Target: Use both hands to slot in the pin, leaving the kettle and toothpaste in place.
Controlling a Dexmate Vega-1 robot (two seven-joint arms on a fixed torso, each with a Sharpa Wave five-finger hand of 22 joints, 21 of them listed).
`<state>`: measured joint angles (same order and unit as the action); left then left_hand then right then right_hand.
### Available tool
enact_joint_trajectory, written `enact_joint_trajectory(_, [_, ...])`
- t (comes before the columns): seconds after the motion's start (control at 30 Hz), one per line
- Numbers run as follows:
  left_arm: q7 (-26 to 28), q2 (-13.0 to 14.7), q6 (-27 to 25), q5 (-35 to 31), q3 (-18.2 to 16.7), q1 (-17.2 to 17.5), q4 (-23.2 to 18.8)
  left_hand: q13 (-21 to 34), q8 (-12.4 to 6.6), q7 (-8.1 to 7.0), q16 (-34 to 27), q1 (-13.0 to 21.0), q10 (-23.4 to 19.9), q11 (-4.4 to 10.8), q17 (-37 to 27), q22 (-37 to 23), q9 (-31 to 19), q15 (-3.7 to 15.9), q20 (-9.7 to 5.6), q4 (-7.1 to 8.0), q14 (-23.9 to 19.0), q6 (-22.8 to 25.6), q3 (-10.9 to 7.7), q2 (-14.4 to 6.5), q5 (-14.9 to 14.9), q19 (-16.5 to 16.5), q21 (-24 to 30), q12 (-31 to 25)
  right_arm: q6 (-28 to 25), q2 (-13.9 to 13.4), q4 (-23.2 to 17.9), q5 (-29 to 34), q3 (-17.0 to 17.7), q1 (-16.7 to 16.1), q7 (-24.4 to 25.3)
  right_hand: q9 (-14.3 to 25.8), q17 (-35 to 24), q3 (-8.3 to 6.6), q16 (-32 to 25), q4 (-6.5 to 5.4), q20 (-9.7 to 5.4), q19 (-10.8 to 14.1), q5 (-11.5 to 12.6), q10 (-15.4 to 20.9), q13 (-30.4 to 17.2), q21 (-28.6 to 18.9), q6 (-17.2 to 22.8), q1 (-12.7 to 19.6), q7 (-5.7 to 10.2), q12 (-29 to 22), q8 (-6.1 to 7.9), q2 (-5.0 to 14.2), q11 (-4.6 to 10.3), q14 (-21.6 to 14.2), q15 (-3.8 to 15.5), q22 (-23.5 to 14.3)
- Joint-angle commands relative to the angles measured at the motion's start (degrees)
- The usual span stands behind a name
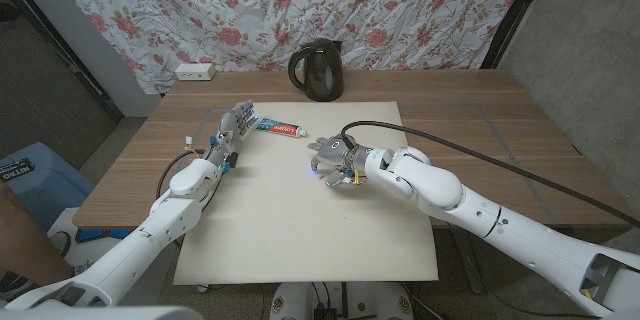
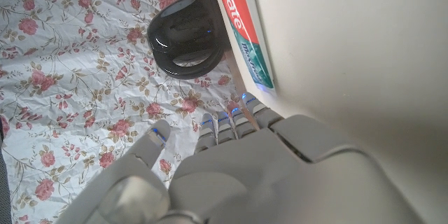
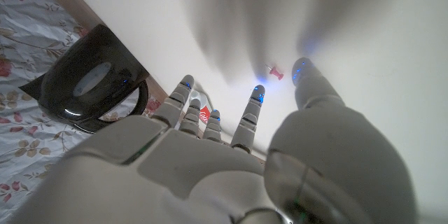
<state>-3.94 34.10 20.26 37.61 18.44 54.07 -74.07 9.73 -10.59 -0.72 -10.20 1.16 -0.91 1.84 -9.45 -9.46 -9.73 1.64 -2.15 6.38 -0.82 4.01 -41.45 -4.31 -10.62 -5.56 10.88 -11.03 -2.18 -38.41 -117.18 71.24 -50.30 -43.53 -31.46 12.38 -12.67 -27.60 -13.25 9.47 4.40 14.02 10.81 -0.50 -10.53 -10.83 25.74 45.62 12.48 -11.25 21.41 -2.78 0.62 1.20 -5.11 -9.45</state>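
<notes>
Pin [image 3: 275,74] work has hardly begun, by my reading: the small red pin lies loose on the pale mat [image 1: 300,220], nothing grips it, and where it is meant to slot in I cannot make out. Picking it up and seating it with both hands is all still to do.

Going down in size, the black kettle [image 1: 317,71] stands at the back of the table [image 1: 480,100], beyond the mat's far edge, and the toothpaste [image 1: 279,128] lies flat near the mat's far left corner; both look undisturbed.

Next, the right hand [image 1: 337,160] hovers over the middle of the mat with its fingers spread and holding nothing; in its wrist view the pin sits just past the fingertips [image 3: 258,92], between finger and thumb but apart from both. The left hand [image 1: 236,123] reaches along the mat's left edge, fingers extended and empty, its tips just beside the toothpaste, possibly touching it, though the view is too poor to say.
</notes>
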Motion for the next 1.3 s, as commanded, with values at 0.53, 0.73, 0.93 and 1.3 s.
enact_joint_trajectory(0.53, [-0.3,-0.1,-1.3,1.4,-0.2,0.8,0.3,0.3,0.10,-0.03,0.0,-0.1,-0.2,-0.07,-0.3,-0.3,-0.3,-0.04,0.15,0.42,-0.4,0.7,-0.24,-4.5,-0.3,-0.4,0.1,0.1,2.1,-0.6,2.6,-1.3,-0.2,0.9,4.7,0.5,-0.3,0.74,-0.5,-0.11,-0.44,1.8,0.3,1.9,-0.3,-0.5,4.8,1.0,0.03,-0.4,2.30,-0.27,0.22,-1.1,0.65,-0.2])
enact_joint_trajectory(0.73, [0.5,0.3,-1.6,1.3,-0.5,1.4,-0.4,0.3,0.09,-0.07,0.1,-0.1,-0.2,-0.10,-0.3,-0.3,-0.3,-0.09,0.15,0.46,-0.3,0.7,-0.24,-4.5,-0.3,-0.4,0.1,0.2,3.0,-0.9,3.2,-1.6,-0.4,1.1,6.4,0.8,-0.4,1.11,-0.9,-0.14,-1.15,3.2,0.5,2.7,-0.3,-0.8,7.4,1.3,0.10,-0.5,3.61,-0.23,0.44,-2.3,1.51,-0.2])
enact_joint_trajectory(0.93, [0.4,0.3,-1.6,1.5,-0.6,1.5,-0.4,0.3,0.10,-0.04,0.1,-0.1,-0.2,-0.24,-0.3,-0.3,-0.3,-0.12,0.14,0.50,-0.3,0.8,-0.26,-4.5,-0.3,-0.4,0.1,0.1,3.3,-0.8,4.2,-1.5,-0.5,1.2,8.9,1.1,-0.5,1.19,-1.1,-0.05,-1.52,4.0,0.6,3.4,-0.3,-0.9,9.1,1.9,0.10,-0.6,4.44,-0.03,0.87,-2.9,2.20,-0.2])
enact_joint_trajectory(1.3, [0.1,0.0,-1.2,1.4,-0.5,1.1,0.3,0.3,0.11,-0.05,0.1,-0.1,-0.2,-0.12,-0.3,-0.3,-0.3,-0.18,0.19,0.55,-0.3,0.8,-0.29,-4.5,-0.3,-0.5,0.1,0.2,3.8,-1.4,5.2,-1.2,-0.7,1.3,11.6,1.4,-0.7,1.50,-1.6,0.02,-2.15,5.8,0.7,4.4,-0.3,-1.1,11.8,2.7,0.15,-0.6,5.86,0.18,1.11,-4.1,3.06,-0.3])
